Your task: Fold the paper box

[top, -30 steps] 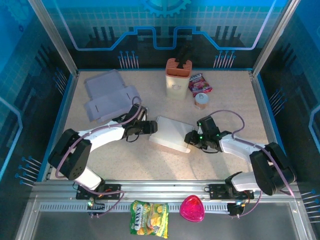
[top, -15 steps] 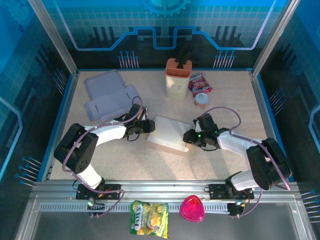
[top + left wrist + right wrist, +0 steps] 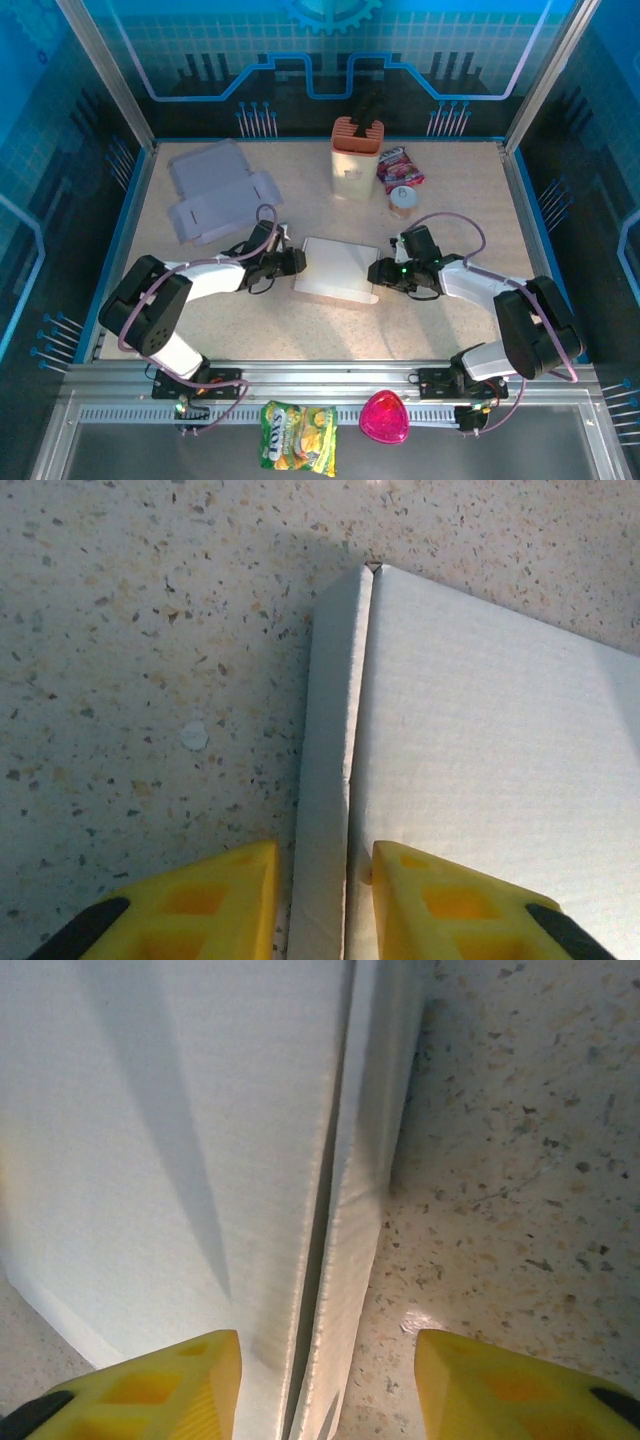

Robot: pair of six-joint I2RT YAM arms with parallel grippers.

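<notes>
Paper box, white and low [image 3: 338,268], lies mid-way across the speckled beige table [image 3: 300,330], between the two arms. Its narrow side walls stand folded up against the broad top panel, so the step in hand looks like firming those edges. Left gripper [image 3: 325,910] has its yellow fingers [image 3: 200,905] set narrowly either side of the left wall; whether they pinch it I cannot tell. Right gripper [image 3: 328,1390] straddles the right wall, jaws wide apart, holding nothing. The next move likely calls for both to close squarely without sliding the box. Flat grey cardboard blanks [image 3: 215,190] lie well apart, far left.
</notes>
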